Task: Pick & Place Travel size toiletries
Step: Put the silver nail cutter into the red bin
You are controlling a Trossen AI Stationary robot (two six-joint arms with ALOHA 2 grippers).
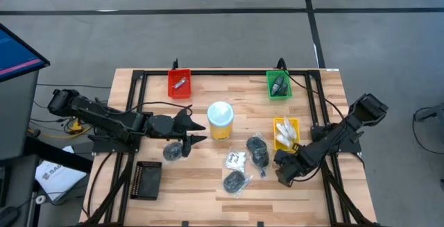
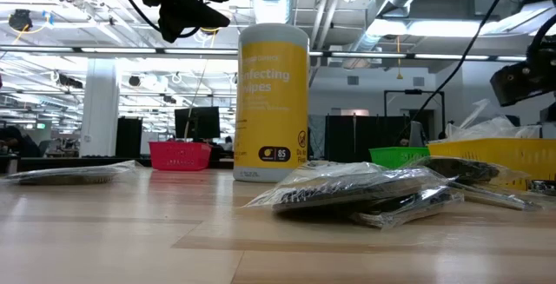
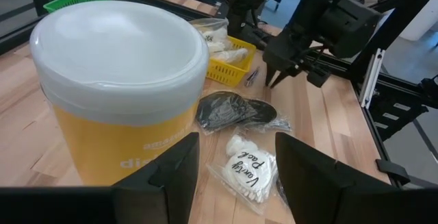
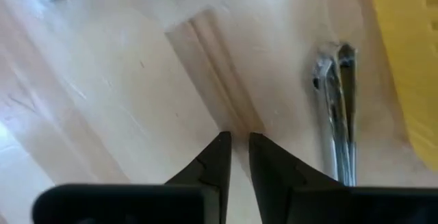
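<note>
Nearest the low camera, dark round bundles in clear bags (image 2: 365, 193) lay on the tabletop (image 2: 130, 241). The right hand (image 4: 235, 142) hung just above bare wood, fingers nearly pressed together and holding nothing, beside a silvery tweezer-like piece (image 4: 339, 107) near the yellow tray (image 1: 286, 131). The left hand (image 3: 236, 159) hovered spread and empty before the yellow wipes tub (image 3: 120, 87), short of a white sachet (image 3: 250, 172).

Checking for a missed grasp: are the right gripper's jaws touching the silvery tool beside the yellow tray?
Apart. The right wrist view shows the right gripper nearly shut on nothing, bare wood between it and the silvery tool.
</note>
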